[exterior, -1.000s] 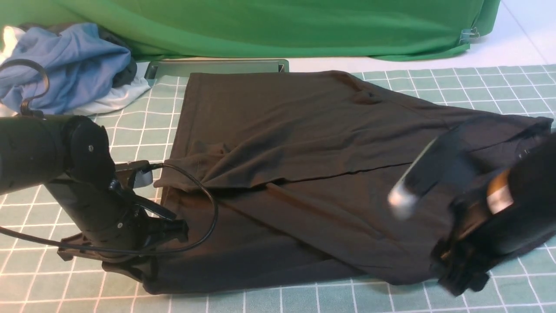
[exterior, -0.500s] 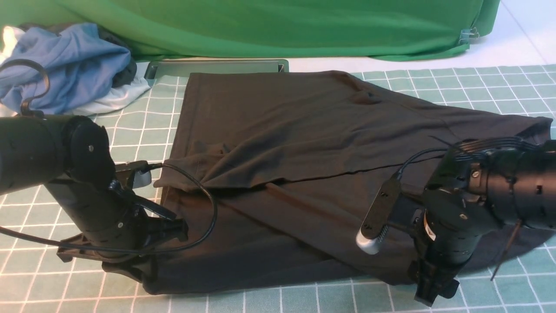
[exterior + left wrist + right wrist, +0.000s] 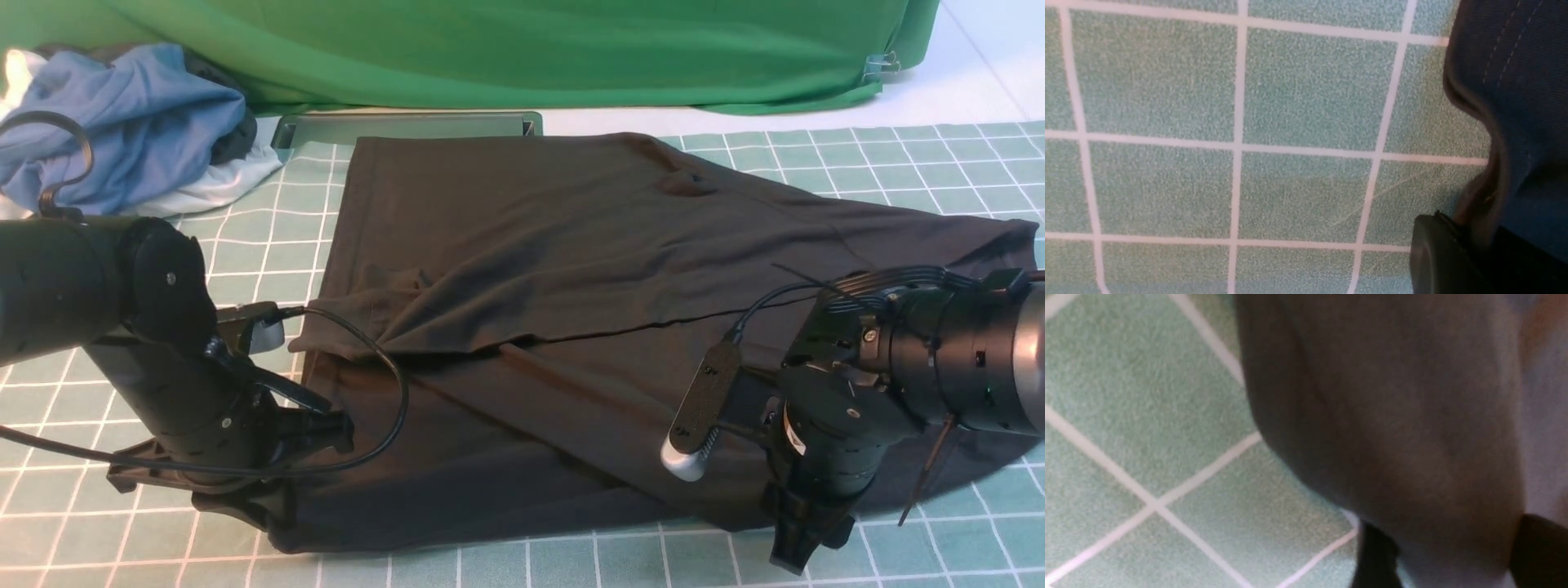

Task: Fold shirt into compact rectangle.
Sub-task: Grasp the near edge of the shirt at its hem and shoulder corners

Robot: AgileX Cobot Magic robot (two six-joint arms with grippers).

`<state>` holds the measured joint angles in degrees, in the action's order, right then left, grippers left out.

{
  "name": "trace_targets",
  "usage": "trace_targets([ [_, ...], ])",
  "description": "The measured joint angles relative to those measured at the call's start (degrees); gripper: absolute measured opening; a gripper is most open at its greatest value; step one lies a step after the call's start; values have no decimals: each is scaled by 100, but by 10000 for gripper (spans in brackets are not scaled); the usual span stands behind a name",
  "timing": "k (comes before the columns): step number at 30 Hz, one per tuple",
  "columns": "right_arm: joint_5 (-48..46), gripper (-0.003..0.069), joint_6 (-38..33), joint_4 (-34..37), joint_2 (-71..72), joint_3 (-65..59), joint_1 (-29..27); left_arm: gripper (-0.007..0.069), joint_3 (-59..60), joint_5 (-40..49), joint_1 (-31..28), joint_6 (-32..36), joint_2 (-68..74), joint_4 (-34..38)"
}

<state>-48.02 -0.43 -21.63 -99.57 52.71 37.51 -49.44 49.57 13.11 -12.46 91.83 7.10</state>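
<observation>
Blue and white clothes (image 3: 122, 122) lie heaped beyond the shirt's far left corner, on the green checked surface (image 3: 939, 155). At the shirt's near left corner the left gripper (image 3: 261, 514) is down at the cloth. Its jaws are pressed together on the stitched hem, which rises in a wave off the surface toward them. Black and wide, the shirt (image 3: 531, 269) lies spread across the middle of the surface, partly folded, with one layer lapped over another along a slanting edge. Behind the shirt hangs a bright green cloth (image 3: 490, 49). At the shirt's near right edge the right gripper (image 3: 798, 545) points down, its jaws spread with the shirt's rounded edge between them; whether they press the cloth cannot be told.
</observation>
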Motion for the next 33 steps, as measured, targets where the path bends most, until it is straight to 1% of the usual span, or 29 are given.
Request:
trace_targets([
  [1,5,361,-23,0,0,0,0,20,0,0,0,0,0,0],
  [3,5,244,-95,-3,0,0,0,20,0,0,0,0,0,0],
  [4,0,160,-176,-8,0,0,0,20,0,5,0,0,0,0],
  [6,-37,79,-179,-21,0,6,0,20,0,87,0,-14,0,0],
  [7,-105,68,-147,-21,0,13,0,20,-4,165,0,-41,-8,0],
  [12,-762,63,239,108,174,13,182,20,-4,668,0,-252,-340,-67],
  [14,-936,62,413,236,427,-16,345,20,-11,775,0,-280,-614,-67],
  [20,-942,62,934,483,1073,-498,827,20,279,1019,0,-299,-1247,63],
  [25,-858,62,1178,573,1236,-869,867,20,860,1096,0,-315,-1536,130],
  [29,-771,61,1187,624,1236,-936,878,20,960,1075,0,-318,-1615,136],
  [33,-900,61,1187,644,1236,-829,878,20,960,1057,0,-322,-1626,175],
])
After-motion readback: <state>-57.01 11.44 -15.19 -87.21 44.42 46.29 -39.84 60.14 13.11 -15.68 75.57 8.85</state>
